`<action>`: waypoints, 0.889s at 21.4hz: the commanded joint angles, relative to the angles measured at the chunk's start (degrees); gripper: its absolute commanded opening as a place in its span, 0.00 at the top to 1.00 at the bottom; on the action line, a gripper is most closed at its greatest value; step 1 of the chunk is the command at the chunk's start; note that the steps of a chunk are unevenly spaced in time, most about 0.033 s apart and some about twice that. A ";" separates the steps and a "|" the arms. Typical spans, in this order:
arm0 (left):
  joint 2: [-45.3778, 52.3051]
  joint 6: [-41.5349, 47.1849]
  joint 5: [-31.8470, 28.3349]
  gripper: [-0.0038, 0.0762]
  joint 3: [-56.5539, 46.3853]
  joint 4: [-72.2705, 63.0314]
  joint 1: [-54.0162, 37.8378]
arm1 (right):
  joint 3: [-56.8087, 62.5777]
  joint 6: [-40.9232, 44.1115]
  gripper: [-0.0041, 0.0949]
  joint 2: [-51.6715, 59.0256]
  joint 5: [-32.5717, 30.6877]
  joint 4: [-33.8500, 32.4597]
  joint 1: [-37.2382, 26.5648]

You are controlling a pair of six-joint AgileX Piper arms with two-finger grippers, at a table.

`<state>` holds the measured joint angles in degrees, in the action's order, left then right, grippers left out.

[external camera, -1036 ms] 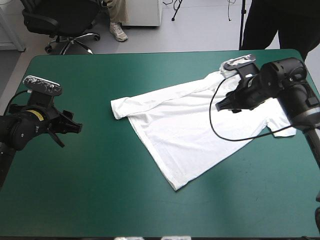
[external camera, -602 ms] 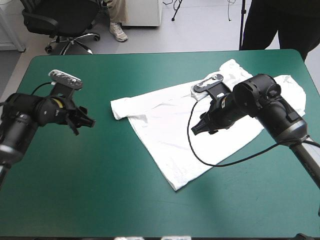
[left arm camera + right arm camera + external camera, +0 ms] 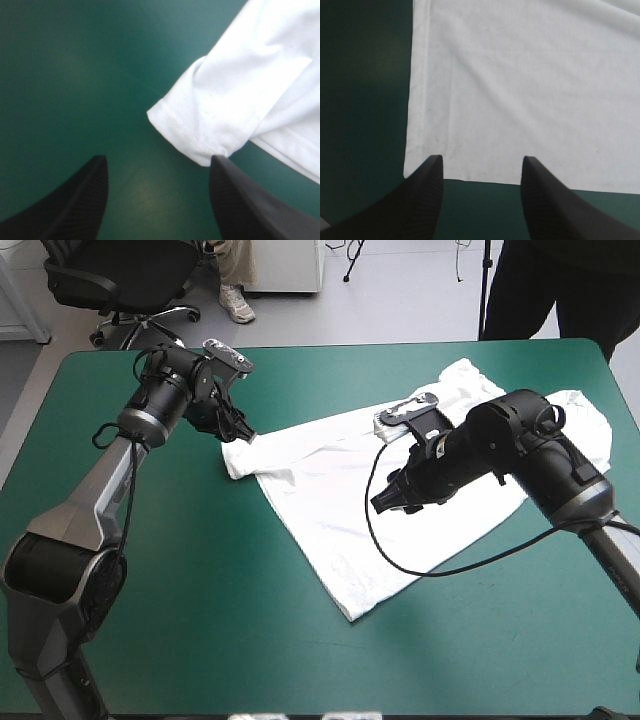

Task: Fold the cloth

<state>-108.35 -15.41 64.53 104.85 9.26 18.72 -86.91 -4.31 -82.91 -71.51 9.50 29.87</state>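
Observation:
The white T-shirt (image 3: 330, 510) lies spread flat on the teal-green cover, right of the table's middle. Its bottom hem faces the table's left side. My left gripper (image 3: 243, 432) hovers open at the far corner of that hem. In the left wrist view that hem corner lies just ahead of the gripper (image 3: 157, 160), close to one fingertip. My right gripper (image 3: 383, 503) is open above the shirt's middle. In the right wrist view the shirt's side edge runs across between the fingers of that gripper (image 3: 481, 160), with a hem corner beside one finger. Neither gripper holds anything.
Bare teal-green cover (image 3: 180, 590) spreads to the left of the shirt and in front of it. The shirt's far sleeve (image 3: 580, 415) lies near the table's right edge, and its collar part (image 3: 465, 380) is bunched toward the far edge.
The left arm swung from the table's left side across to the shirt's far hem corner. The right gripper moved from the shirt's far right part to over its middle.

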 commanded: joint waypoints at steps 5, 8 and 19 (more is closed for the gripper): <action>-3.76 -1.38 -1.67 0.41 2.37 -4.13 -1.71 | -1.26 -0.42 0.51 2.06 -0.06 2.88 0.06; -5.95 -3.30 -2.25 0.41 2.37 -7.47 -3.74 | -1.26 -0.29 0.51 2.06 -0.06 3.61 0.06; -12.87 -10.14 -2.05 0.68 2.37 -16.40 -4.86 | -1.26 -3.31 0.56 2.06 1.11 4.70 0.06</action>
<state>-123.39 -25.18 63.53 105.70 -5.37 13.59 -86.91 -5.71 -82.91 -71.45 13.16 29.93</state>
